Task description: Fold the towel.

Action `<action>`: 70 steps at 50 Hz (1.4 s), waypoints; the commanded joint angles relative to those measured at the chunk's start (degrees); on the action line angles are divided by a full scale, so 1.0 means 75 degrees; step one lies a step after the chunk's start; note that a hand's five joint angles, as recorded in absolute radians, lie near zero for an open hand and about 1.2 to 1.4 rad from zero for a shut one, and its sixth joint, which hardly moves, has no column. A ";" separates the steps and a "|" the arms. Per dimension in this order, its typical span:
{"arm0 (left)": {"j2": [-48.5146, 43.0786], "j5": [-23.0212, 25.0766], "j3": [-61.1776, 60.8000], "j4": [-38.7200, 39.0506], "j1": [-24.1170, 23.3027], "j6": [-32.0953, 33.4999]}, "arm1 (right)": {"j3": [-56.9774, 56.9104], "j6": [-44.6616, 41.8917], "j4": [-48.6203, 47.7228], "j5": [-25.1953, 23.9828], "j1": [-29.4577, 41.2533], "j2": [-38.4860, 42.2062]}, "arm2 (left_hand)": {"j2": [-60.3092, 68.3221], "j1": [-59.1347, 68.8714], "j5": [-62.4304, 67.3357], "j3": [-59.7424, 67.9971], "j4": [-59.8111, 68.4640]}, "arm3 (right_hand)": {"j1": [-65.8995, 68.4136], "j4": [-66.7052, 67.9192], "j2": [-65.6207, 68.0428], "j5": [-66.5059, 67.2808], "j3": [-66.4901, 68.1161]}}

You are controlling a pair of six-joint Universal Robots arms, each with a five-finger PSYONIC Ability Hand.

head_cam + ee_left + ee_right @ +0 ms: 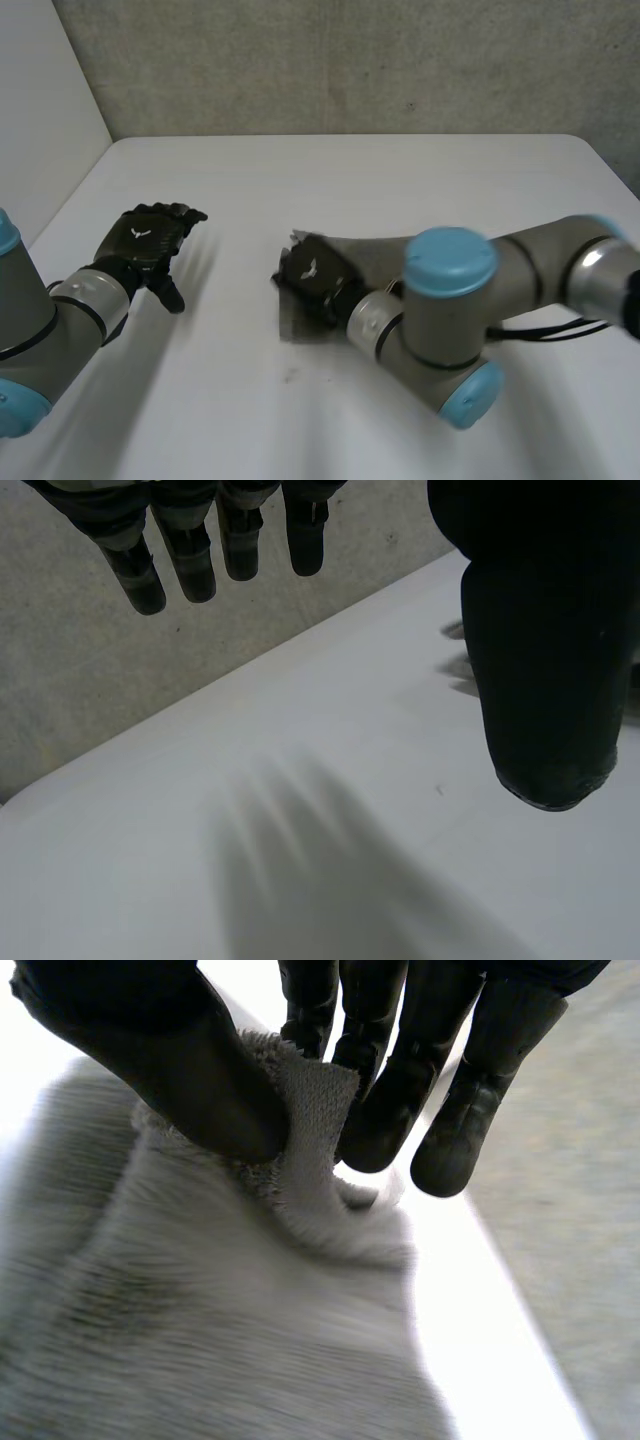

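Towel (372, 254) (grey, rumpled) lies on the desk (240, 400) beneath the right hand (312, 272). That hand's fingers (385, 1110) and thumb pinch a raised fold at the cloth's edge, and the rest of the cloth spreads out below the palm. The left hand (148, 238) hovers over bare desk, well apart from the towel, its fingers (190, 565) straight and slightly spread, thumb held aside.
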 commanded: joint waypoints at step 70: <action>0.0261 -0.0105 0.1349 -0.1207 -0.0875 -0.1477 | 0.1845 0.1841 0.0128 0.1348 -0.0594 -0.2431 | 0.0068 -0.0013 -0.0219 0.0054 0.0054 | -0.8567 -0.8654 -0.8558 -0.8628 -0.8649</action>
